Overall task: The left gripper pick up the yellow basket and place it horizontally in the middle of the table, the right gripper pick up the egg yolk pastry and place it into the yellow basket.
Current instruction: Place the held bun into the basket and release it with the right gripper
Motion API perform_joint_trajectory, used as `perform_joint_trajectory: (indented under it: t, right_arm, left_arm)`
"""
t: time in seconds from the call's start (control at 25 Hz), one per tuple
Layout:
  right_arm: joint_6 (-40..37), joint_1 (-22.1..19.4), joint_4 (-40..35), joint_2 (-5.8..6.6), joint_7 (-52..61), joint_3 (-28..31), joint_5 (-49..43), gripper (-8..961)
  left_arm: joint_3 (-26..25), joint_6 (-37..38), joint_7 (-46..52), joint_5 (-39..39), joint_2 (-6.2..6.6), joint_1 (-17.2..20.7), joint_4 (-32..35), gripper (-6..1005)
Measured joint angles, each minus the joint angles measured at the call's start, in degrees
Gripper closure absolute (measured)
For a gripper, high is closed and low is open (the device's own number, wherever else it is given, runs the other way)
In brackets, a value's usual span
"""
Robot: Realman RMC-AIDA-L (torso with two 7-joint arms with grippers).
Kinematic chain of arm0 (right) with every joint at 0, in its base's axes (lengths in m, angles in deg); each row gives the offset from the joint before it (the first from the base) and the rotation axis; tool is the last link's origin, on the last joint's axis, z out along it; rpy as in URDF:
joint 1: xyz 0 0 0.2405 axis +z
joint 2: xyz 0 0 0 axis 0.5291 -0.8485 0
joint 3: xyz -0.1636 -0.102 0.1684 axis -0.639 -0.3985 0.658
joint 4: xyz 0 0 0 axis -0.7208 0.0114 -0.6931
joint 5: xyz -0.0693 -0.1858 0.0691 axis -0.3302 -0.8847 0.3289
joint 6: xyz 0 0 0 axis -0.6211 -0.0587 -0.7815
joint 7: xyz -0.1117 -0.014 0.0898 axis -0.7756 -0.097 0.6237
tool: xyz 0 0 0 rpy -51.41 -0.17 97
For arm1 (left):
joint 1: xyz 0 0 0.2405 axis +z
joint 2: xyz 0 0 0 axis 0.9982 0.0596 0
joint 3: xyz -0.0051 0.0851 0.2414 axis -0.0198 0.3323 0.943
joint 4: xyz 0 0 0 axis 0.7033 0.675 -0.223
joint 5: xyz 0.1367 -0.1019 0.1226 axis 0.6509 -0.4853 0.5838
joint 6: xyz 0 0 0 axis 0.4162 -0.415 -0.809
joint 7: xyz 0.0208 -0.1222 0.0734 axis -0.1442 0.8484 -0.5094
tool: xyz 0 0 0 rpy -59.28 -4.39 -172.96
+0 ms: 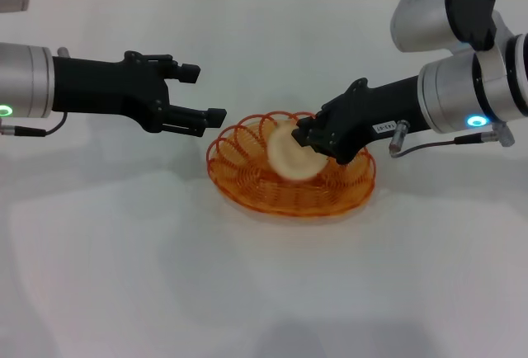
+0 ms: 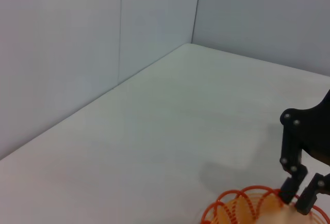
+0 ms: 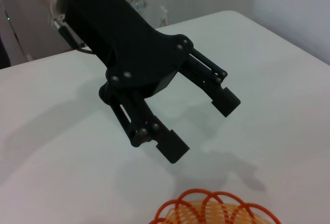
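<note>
The yellow basket [image 1: 247,195] lies flat in the middle of the white table [image 1: 124,275]. My right gripper [image 1: 302,144] is shut on the egg yolk pastry [image 1: 288,162] and holds it tilted on edge just inside the basket. My left gripper [image 1: 209,92] is open and empty, hovering just left of the basket's far rim. The left wrist view shows the right gripper [image 2: 299,197] over the basket's rim [image 2: 234,206], with the pastry [image 2: 281,218] at the frame's edge. The right wrist view shows the open left gripper [image 3: 203,126] beyond the basket's rim [image 3: 206,208].
Grey walls [image 2: 77,53] border the table's far edge and corner. The right arm [image 1: 470,94] reaches in from the right, the left arm [image 1: 33,82] from the left.
</note>
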Motion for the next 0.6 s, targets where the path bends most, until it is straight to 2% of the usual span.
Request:
perform_joint_trajectory:
  t: [0.12, 0.36, 0.44, 0.6]
  right_arm:
    - [0.0, 0.0, 0.2, 0.05, -0.1, 0.1, 0.2, 911]
    - [-1.0, -0.3, -0.2, 0.22, -1.0, 0.1, 0.4, 719]
    - [-1.7, -1.0, -1.1, 0.26, -1.1, 0.2, 0.4, 629]
    - [-2.8, -4.7, -4.7, 0.5, -1.6, 1.1, 0.4, 465]
  left_arm:
    - [0.0, 0.0, 0.0, 0.0, 0.0, 0.1, 0.0, 115]
    - [0.0, 0.1, -0.1, 0.3, 0.0, 0.1, 0.0, 115]
    - [0.0, 0.3, -0.1, 0.3, 0.03, 0.1, 0.0, 115]
    - [-0.4, 1.1, -0.1, 0.1, 0.36, 0.5, 0.0, 115]
